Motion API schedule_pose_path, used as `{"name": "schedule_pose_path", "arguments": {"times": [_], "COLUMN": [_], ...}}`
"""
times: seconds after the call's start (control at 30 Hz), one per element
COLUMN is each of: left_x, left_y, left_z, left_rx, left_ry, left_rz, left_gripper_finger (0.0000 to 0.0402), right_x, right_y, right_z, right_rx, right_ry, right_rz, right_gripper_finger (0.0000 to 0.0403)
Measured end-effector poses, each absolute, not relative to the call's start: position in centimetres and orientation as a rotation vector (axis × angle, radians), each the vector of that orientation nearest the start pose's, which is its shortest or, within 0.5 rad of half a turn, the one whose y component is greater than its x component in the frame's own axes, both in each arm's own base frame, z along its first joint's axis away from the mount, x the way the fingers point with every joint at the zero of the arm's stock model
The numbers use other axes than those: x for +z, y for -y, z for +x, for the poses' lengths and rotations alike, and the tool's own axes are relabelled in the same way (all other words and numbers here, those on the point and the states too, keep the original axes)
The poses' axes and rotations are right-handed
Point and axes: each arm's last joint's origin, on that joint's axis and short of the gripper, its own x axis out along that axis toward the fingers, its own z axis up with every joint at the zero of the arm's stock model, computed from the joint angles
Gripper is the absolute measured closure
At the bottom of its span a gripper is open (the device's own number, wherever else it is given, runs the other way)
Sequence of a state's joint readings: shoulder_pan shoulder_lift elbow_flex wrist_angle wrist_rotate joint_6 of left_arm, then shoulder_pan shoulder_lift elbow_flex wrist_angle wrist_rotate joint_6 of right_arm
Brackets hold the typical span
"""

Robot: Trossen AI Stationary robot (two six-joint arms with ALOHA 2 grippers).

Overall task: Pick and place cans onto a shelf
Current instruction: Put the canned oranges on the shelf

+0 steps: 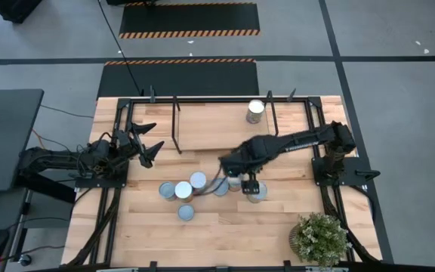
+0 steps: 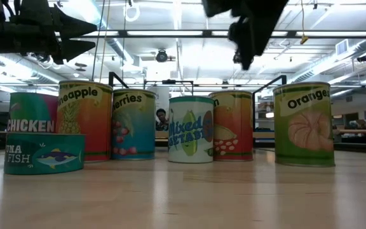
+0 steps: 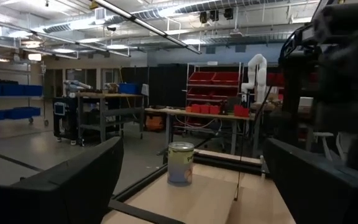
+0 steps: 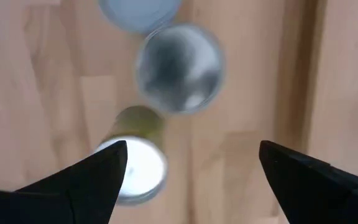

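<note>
Tuna can (image 2: 44, 153) foremost | right fingers (image 4: 98, 177) spread wide above cans (image 4: 179, 67) | left fingers (image 3: 73, 183) wide apart, empty

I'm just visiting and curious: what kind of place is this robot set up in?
Probably a workshop or robotics lab in an industrial building. Beyond the table stand racks of red storage bins and workbenches, striped hazard tape marks the concrete floor, and pipes and strip lights run across the open ceiling.
</note>
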State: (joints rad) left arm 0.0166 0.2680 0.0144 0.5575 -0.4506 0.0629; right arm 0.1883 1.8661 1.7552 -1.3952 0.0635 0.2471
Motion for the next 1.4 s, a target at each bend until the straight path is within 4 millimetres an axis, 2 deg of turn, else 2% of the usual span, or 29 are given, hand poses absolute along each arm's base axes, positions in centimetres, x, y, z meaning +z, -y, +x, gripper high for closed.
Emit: {"name": "schedule_pose_path", "arguments": {"times": [0.23,0.47,0.57,0.8,1.0,1.2,1.4], "left_x": [19.8,19.7,19.7,19.7,19.7,19.7,19.7], "left_y": [-1.4,-1.4,-1.3,-1.3,-1.3,-1.3,-1.3], "left_z": [10.7,10.8,10.8,10.8,10.8,10.9,10.9], "left_rx": [0.459,0.453,0.423,0.399,0.399,0.395,0.395], "left_ry": [0.283,0.274,0.274,0.278,0.279,0.279,0.277], "left_rz": [-0.026,-0.049,-0.052,-0.061,-0.067,-0.092,-0.092], "left_gripper_finger": [0.0008,0.0008,0.0008,0.0008,0.0008,0.0008,0.0008], "right_x": [27.5,24.7,23.2,20.8,19.1,18.8,18.9], "right_y": [-9.7,-11.4,-11.7,-11.0,-10.6,-9.8,-9.7], "right_z": [31.9,30.2,29.8,28.3,28.8,29.6,30.3], "right_rx": [-0.169,-0.228,-0.222,-0.198,-0.178,-0.171,-0.106], "right_ry": [-1.668,-1.778,-1.771,-1.629,-1.544,-1.488,-1.434], "right_rz": [0.004,0.037,0.04,0.061,0.095,0.127,0.083], "right_gripper_finger": [0.0031,0.0031,0.0031,0.003,0.003,0.003,0.003]}}
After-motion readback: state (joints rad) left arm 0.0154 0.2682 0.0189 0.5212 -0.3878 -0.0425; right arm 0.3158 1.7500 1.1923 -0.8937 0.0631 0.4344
